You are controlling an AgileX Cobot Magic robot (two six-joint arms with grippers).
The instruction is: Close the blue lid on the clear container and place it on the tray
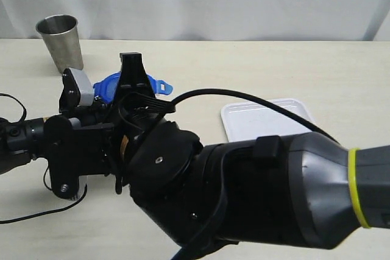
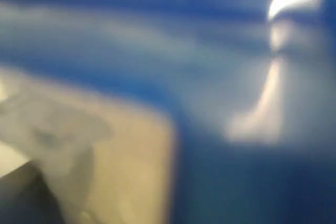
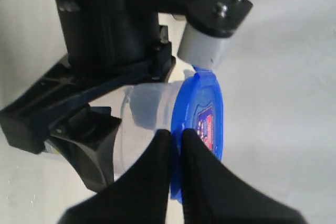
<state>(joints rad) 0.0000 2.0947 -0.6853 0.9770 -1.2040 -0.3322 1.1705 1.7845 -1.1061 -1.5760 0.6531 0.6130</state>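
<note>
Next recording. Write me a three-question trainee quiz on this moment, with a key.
1. True or false: the translucent blue plastic lid lies on the flat white rectangular tray.
2. What stands at the far left of the table? A) grey steel cup B) glass bottle C) red bowl
3. Fill in: the right gripper is ____.
Key: 1 false; 2 A; 3 shut.

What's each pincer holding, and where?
Left pincer grips the clear container by its body. Right pincer is shut at the rim of the blue lid; hold unclear.
</note>
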